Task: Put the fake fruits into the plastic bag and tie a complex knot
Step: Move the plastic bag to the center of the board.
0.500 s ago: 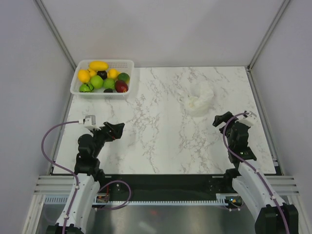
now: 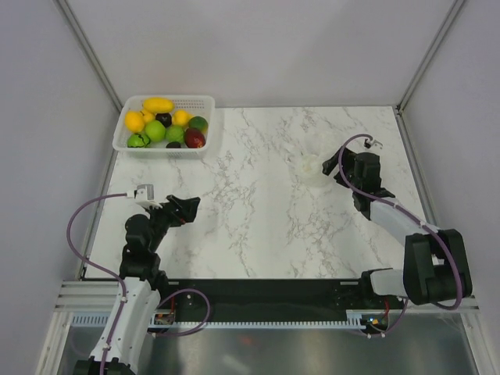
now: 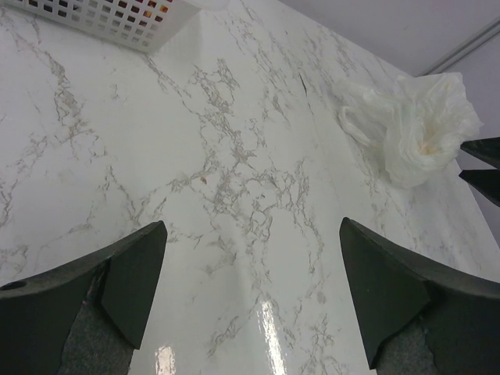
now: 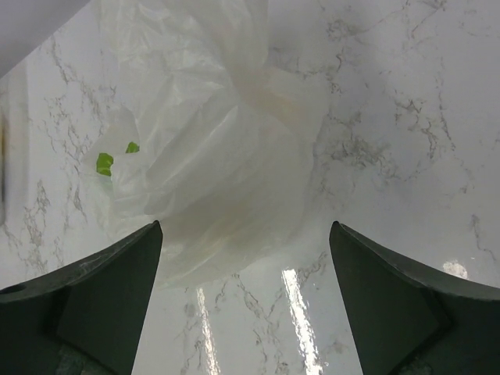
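**Status: both pincers apart, bag flat on counter, fruits in basket**

- Counter [image 2: 258, 226]: white marble-look slab, with walls on three sides.
- Right arm: stretched out over the right half of the counter, toward the far edge. Left arm: folded back close to the near left corner.
- Basket [image 2: 208, 102]: rigid white perforated basket at the far left corner of the counter. Its wall shows at the top left in the left wrist view.
- Plastic bag [image 2: 313, 166]: crumpled translucent white heap lying on the counter, right of centre in the far half, well apart from the basket. One handle loop sticks out on its left side in the left wrist view. Small green print marks show in the right wrist view.
- Right pincer [image 2: 331, 162]: jaws wide apart, gripping nothing. It sits just beside the bag on the bag's right. In the right wrist view the bag lies between and just beyond the fingers [image 4: 94, 289]. Can't tell whether they touch it.
- Left pincer [image 2: 190, 209]: jaws wide apart, empty, over bare counter near the left edge and pointed toward the bag.
- Fake fruits [image 2: 155, 130]: piled in the basket. Yellow ones lie along the far and left side, green ones in the middle, a dark red one at the right and a black one near the centre.
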Motion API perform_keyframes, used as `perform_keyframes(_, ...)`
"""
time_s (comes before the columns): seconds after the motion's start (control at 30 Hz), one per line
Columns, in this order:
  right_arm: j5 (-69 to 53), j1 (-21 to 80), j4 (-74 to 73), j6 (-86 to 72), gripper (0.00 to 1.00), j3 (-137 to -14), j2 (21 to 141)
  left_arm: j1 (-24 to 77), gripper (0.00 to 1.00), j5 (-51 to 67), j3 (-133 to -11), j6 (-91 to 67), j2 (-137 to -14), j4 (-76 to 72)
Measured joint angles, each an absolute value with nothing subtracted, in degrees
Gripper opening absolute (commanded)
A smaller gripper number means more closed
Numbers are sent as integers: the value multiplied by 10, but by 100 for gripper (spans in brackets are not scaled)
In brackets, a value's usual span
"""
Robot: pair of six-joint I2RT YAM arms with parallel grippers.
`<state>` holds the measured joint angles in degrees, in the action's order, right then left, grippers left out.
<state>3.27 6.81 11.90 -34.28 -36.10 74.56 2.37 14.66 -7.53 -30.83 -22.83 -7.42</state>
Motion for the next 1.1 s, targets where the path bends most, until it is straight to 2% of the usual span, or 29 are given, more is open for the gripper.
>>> perform_keyframes(0.07,39,81,129,-342,95,-373,778,24,99,148,-75,-308,-230,-74)
perform_keyframes(0.17,50,100,145,-340,79,-387,807,24,98,152,-75,-308,-230,-74)
perform_keyframes(0.2,53,106,151,-338,60,-392,814,24,99,152,-75,-308,-230,-74)
perform_keyframes(0.27,62,117,164,-333,41,-402,827,24,98,152,-75,-308,-229,-74)
perform_keyframes(0.3,65,121,172,-333,19,-406,835,24,97,152,-75,-308,-229,-74)
perform_keyframes(0.37,64,127,185,-330,0,-412,848,24,96,152,-75,-308,-229,-74)
perform_keyframes(0.57,54,159,202,-323,0,-410,858,24,95,152,-75,-309,-239,-74)
perform_keyframes(0.83,20,305,225,-317,0,-342,747,28,99,158,-75,-315,-265,-83)
perform_keyframes(0.87,10,319,229,-317,8,-338,736,30,100,161,-75,-316,-272,-87)
perform_keyframes(0.9,4,331,232,-317,21,-336,728,32,100,166,-75,-318,-281,-93)
perform_keyframes(1.0,-20,362,238,-319,70,-331,716,37,100,173,-75,-321,-305,-105)
perform_keyframes(1.07,-28,378,238,-314,77,-323,707,41,100,180,-76,-322,-319,-111)
perform_keyframes(1.1,-32,384,236,-311,77,-316,699,43,100,181,-76,-322,-324,-112)
